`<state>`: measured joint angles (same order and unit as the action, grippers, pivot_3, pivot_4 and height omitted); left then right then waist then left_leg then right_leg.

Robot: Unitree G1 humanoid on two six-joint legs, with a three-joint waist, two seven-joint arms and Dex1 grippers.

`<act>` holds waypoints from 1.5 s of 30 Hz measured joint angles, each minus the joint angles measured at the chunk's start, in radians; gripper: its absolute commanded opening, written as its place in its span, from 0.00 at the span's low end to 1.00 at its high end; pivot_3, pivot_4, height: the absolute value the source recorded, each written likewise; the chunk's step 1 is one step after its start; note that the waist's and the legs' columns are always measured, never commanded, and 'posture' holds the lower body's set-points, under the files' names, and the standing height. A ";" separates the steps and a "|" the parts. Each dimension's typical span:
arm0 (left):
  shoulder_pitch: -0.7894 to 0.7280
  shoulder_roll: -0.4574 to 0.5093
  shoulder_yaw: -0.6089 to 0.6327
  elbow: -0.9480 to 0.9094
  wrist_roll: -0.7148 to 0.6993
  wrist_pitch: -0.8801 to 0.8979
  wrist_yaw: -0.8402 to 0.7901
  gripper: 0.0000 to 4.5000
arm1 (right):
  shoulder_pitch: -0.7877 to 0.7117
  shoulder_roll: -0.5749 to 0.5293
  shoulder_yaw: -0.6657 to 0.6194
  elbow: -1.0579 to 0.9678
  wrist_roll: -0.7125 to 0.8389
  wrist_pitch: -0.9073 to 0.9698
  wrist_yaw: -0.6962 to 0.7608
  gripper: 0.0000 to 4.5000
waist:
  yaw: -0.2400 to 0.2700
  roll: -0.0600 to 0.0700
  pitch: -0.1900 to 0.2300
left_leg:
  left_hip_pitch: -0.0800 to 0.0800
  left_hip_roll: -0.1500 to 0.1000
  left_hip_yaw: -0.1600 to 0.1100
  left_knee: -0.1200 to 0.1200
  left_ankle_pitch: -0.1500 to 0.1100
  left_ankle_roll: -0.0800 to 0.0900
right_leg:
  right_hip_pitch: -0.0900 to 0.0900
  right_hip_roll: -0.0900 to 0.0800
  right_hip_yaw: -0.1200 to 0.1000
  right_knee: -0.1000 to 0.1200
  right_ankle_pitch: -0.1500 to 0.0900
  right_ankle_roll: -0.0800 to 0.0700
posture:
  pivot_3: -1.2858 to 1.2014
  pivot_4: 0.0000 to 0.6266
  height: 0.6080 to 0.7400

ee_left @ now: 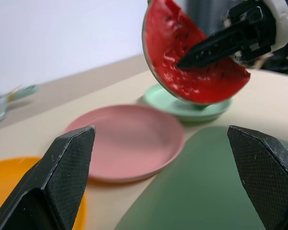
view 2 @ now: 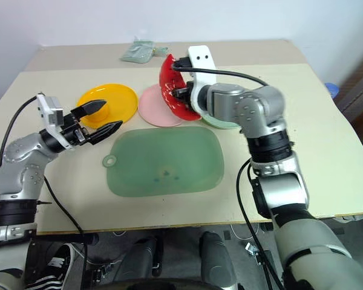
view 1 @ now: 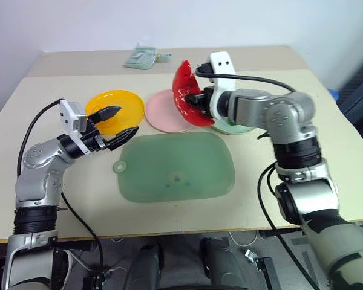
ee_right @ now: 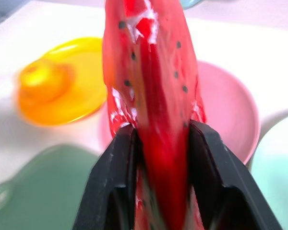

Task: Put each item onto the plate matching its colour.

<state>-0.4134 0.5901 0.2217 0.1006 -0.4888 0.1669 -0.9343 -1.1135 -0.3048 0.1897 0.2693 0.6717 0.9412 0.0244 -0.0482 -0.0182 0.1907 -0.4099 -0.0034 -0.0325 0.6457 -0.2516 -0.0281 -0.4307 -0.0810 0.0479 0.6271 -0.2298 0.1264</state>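
- Right hand (ee_right: pixel 158 158) clamps the red plastic watermelon wedge with black seeds (view 1: pixel 187 93) — lifted above the round pink plate (view 1: pixel 166 112), seemingly by its edge.
- Left hand (view 1: pixel 118 124) spread wide, empty, near the yellow plate (view 1: pixel 130 99).

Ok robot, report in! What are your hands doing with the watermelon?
Right gripper shut on watermelon wedge, held above pink plate. Left gripper open, empty, beside yellow plate. Nothing blocking pink plate.
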 measured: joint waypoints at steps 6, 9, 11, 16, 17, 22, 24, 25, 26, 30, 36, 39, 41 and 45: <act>0.031 -0.008 0.002 -0.004 0.043 -0.044 0.063 1.00 | -0.083 0.148 0.045 0.376 -0.252 -0.345 0.164 0.28 | 0.001 0.000 0.000 | 0.000 0.000 0.000 0.000 0.000 0.000 | 0.000 0.000 0.000 0.000 0.000 0.000 | 0.52 0.24 1.00; 0.058 -0.007 0.003 -0.006 0.044 -0.044 0.072 1.00 | -0.115 0.202 0.036 0.525 -0.317 -0.447 0.224 0.51 | 0.003 0.000 0.000 | 0.000 0.000 0.000 0.000 0.000 0.000 | 0.000 0.000 0.000 0.000 0.000 0.000 | 0.52 0.24 1.00; 0.068 -0.005 0.005 -0.006 0.045 -0.048 0.077 1.00 | -0.121 0.221 0.027 0.589 -0.345 -0.493 0.263 0.73 | 0.004 0.000 0.000 | 0.000 0.000 0.000 0.000 0.000 0.000 | 0.000 0.000 0.000 0.000 0.000 0.000 | 0.52 0.24 1.00; 0.100 -0.002 0.023 -0.006 0.054 -0.086 0.087 1.00 | -0.125 0.221 -0.022 0.640 -0.407 -0.565 0.288 0.98 | 0.003 0.000 0.000 | 0.000 0.000 0.000 -0.001 0.000 0.000 | 0.000 0.000 0.000 0.000 0.000 0.000 | 0.52 0.24 1.00; 0.100 -0.002 0.026 -0.006 0.054 -0.092 0.086 1.00 | -0.125 0.219 -0.038 0.637 -0.413 -0.573 0.290 0.98 | 0.003 0.000 0.000 | 0.000 0.000 0.000 -0.001 0.000 0.000 | 0.000 0.000 0.000 0.000 0.000 0.000 | 0.52 0.24 1.00; 0.114 0.007 0.037 -0.007 0.014 -0.105 0.023 1.00 | -0.079 0.196 -0.174 0.419 -0.338 -0.583 0.361 0.98 | 0.003 0.000 0.000 | 0.000 0.000 -0.001 -0.001 0.000 0.000 | 0.000 0.000 0.000 0.001 0.000 0.000 | 0.52 0.24 1.00; 0.130 0.025 0.042 -0.015 -0.022 -0.083 -0.017 1.00 | -0.017 0.171 -0.219 0.236 -0.263 -0.553 0.433 0.98 | 0.005 0.000 0.000 | 0.000 0.000 -0.001 -0.002 0.000 0.000 | 0.000 0.000 0.000 0.001 0.000 0.000 | 0.52 0.24 1.00; 0.137 0.033 0.045 -0.018 -0.033 -0.077 -0.032 1.00 | 0.014 0.155 -0.236 0.165 -0.229 -0.525 0.464 0.98 | 0.005 0.000 0.000 | 0.000 0.000 -0.001 -0.001 0.000 0.000 | 0.000 -0.001 0.000 0.001 0.000 0.000 | 0.52 0.24 1.00; 0.139 0.038 0.048 -0.024 -0.044 -0.073 -0.048 1.00 | 0.054 0.132 -0.245 0.095 -0.202 -0.498 0.494 0.98 | 0.007 0.000 0.000 | 0.000 0.000 -0.001 -0.001 0.000 0.000 | 0.000 -0.001 -0.001 0.001 0.000 0.000 | 0.52 0.24 1.00; 0.152 0.064 0.074 -0.032 -0.088 -0.072 -0.124 1.00 | 0.350 -0.050 -0.209 -0.214 -0.161 -0.492 0.716 0.98 | 0.015 0.000 0.000 | 0.000 0.000 -0.001 0.000 0.000 0.000 | 0.002 -0.001 -0.001 -0.002 0.000 0.000 | 0.52 0.24 1.00; 0.174 0.089 0.085 -0.042 -0.148 -0.013 -0.221 1.00 | 0.780 -0.414 -0.213 -0.584 -0.083 -0.472 1.059 0.98 | 0.004 0.001 0.001 | 0.003 0.000 0.000 0.001 0.000 0.000 | 0.004 0.000 -0.001 -0.002 0.000 0.000 | 0.52 0.24 1.00; 0.177 0.089 0.065 -0.048 -0.148 0.000 -0.250 1.00 | 0.852 -0.462 -0.252 -0.621 -0.076 -0.482 1.090 0.98 | 0.003 0.001 0.001 | 0.003 0.001 0.001 0.001 0.000 0.000 | 0.004 0.000 0.000 -0.002 0.000 0.000 | 0.52 0.24 1.00; 0.172 0.088 0.056 -0.044 -0.143 -0.008 -0.274 1.00 | 0.864 -0.473 -0.278 -0.632 -0.076 -0.487 1.089 0.98 | 0.007 0.001 0.001 | 0.003 0.001 0.000 0.002 0.000 0.000 | 0.004 0.000 0.000 -0.002 0.000 0.000 | 0.52 0.24 1.00; 0.121 0.080 0.021 -0.027 -0.129 0.001 -0.285 1.00 | 0.888 -0.487 -0.289 -0.657 -0.078 -0.486 1.073 0.98 | 0.021 0.000 0.000 | 0.002 0.000 0.000 0.003 0.000 0.000 | 0.004 0.000 0.000 -0.002 0.000 0.000 | 0.52 0.24 1.00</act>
<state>-0.2921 0.6699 0.2428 0.0736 -0.6175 0.1676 -1.2193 -0.2259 -0.7917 -0.0994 -0.3882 0.5941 0.4551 1.0974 -0.0269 -0.0180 0.1911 -0.4077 -0.0031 -0.0323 0.6483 -0.2518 -0.0281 -0.4264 -0.0812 0.0480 0.6249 -0.2300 0.1264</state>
